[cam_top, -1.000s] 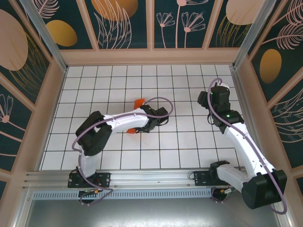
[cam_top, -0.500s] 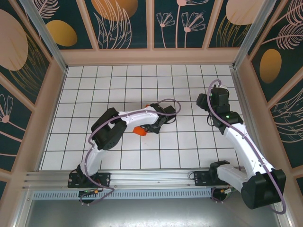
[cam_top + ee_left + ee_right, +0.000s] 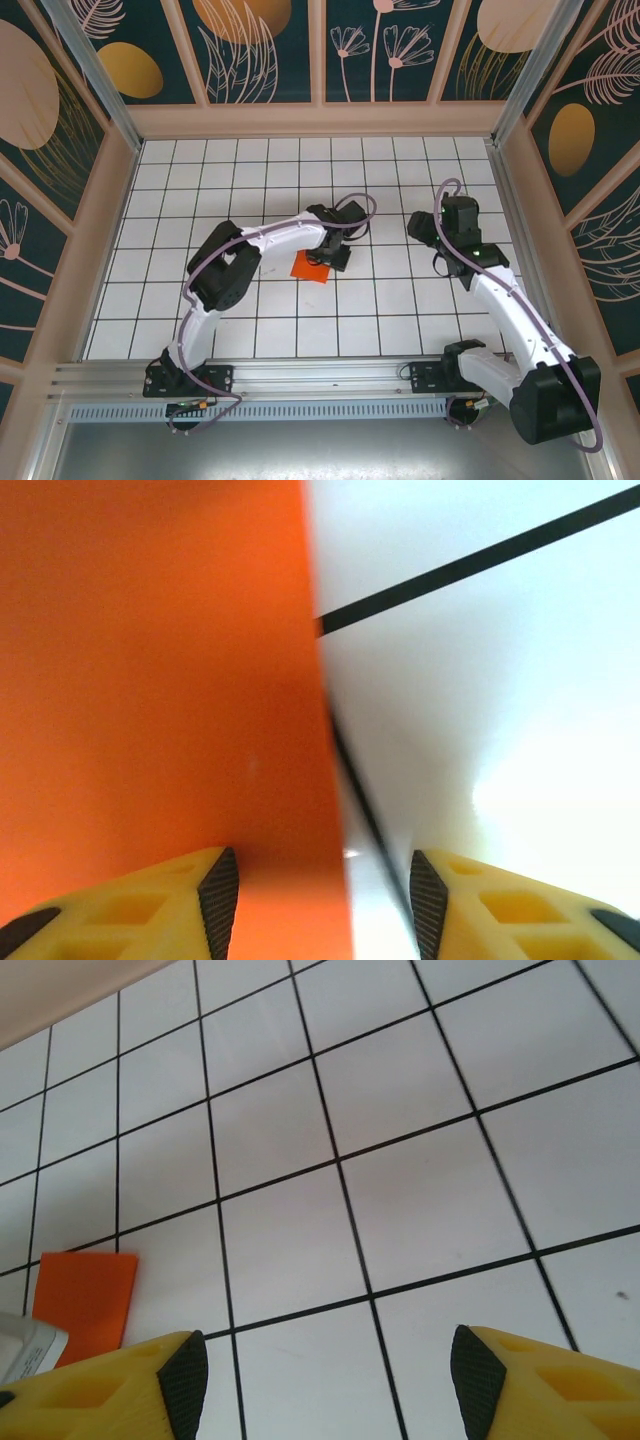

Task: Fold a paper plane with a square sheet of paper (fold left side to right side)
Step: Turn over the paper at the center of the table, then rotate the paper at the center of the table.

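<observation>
One change is standing out. The left fingers (image 3: 218,892) were pressed together on the square sheet of paper (image 3: 310,266) a second ago and were carrying it curled above the table (image 3: 200,180). Now they are standing spread. In the left wrist view the two pads are sitting apart, and the orange edge is running up between them without being pinched. The sheet is lying flat under them.

In the top view the paper is resting on the white grid tiles near the middle of the table, just beside the left fingers on their near-left side. It is looking narrower than a full square. This is suggesting that the left side is already being laid over the right side and let go. The crease is probably still needing a firm press, and the later, pointed folds are not yet done.

The right fingers (image 3: 185,1372) are also standing spread and holding nothing. They are hovering over bare tiles well to the right of the sheet, and they are staying as wide as they were a second ago.

Counting the things gives one orange sheet, one table, two arms and two pairs of fingers.
</observation>
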`<state>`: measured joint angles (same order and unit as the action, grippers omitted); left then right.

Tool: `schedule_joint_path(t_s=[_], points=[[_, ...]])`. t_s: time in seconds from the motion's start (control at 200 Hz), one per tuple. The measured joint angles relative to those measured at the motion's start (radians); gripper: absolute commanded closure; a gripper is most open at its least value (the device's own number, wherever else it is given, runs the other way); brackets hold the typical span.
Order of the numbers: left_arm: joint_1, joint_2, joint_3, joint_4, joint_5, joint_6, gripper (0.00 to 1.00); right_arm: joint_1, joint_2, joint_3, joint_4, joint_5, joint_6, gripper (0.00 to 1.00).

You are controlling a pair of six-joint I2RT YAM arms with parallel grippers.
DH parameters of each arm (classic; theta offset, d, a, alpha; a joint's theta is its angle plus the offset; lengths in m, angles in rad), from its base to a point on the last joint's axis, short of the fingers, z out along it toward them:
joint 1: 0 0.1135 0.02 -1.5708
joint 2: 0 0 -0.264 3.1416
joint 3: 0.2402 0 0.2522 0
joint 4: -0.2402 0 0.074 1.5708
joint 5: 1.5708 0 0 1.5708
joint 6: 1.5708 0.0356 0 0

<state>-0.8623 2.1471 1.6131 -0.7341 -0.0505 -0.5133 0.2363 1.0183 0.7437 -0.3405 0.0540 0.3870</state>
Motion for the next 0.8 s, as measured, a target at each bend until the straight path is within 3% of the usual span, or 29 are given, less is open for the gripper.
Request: schedule_joint_path(t_s=[0.235, 0.38, 0.651, 0.801], points=[[0.112, -0.224, -0.214, 0.282, 0.235, -0.006, 0.3, 0.007, 0.114, -0.042, 0.117, -0.173, 0.067, 0.25], [0.223, -0.419, -0.393, 0.463, 0.306, -0.032, 0.26, 0.092, 0.263, -0.02, 0.174, -0.194, 0.102, 0.2], [0.43, -0.603, -0.784, 0.795, 0.446, -0.136, 0.26, 0.22, 0.552, 0.108, 0.34, -0.302, 0.136, 0.31], [0.462, -0.599, -0.895, 0.897, 0.517, -0.194, 0.28, 0.237, 0.706, 0.203, 0.424, -0.364, 0.151, 0.35]])
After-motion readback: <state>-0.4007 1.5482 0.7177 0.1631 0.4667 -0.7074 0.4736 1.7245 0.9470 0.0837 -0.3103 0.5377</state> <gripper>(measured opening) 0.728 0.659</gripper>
